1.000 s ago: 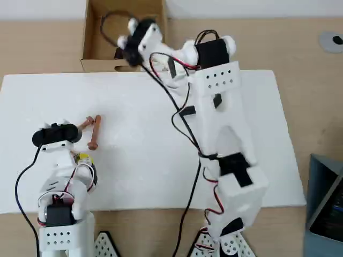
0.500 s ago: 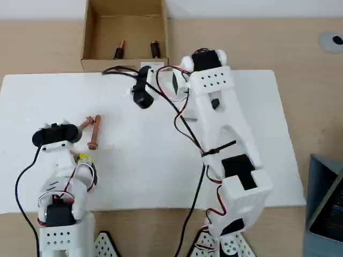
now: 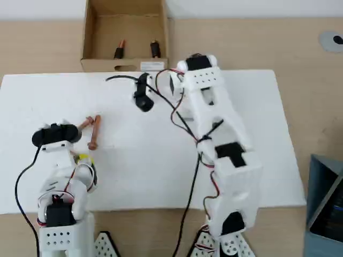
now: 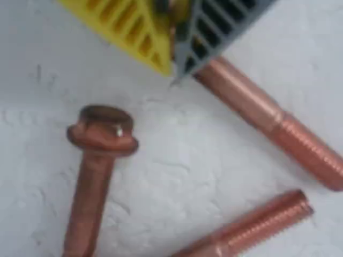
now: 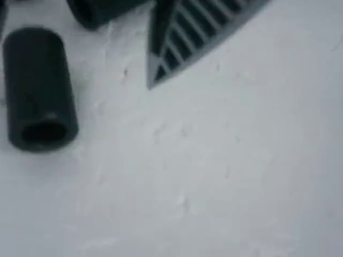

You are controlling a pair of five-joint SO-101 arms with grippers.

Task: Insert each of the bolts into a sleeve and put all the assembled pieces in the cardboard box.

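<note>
The cardboard box [image 3: 88, 37] at the table's far edge holds two assembled pieces, one [image 3: 119, 49] beside the other [image 3: 155, 49]. My right gripper [image 3: 143, 97] hangs low over the white mat [image 3: 257, 134], just in front of the box. It is open, with one grey fingertip [image 5: 161, 64] beside a black sleeve [image 5: 40, 88] lying on the mat; a second sleeve [image 5: 102, 10] lies close by. My left gripper [image 4: 174, 64] rests at the mat's left, its yellow and grey fingers shut, empty, beside a copper bolt [image 4: 262, 118]. Two more bolts, one [image 4: 99, 171] and another [image 4: 252, 225], lie loose beside it.
Bare wooden table surrounds the mat. A dark grey bin [image 3: 324, 203] stands at the right edge. The right arm's black cable [image 3: 187, 134] trails across the mat's middle.
The right arm has pulled back from over the box to the mat in front of it, uncovering two assembled pieces in the box. The left arm has not moved.
</note>
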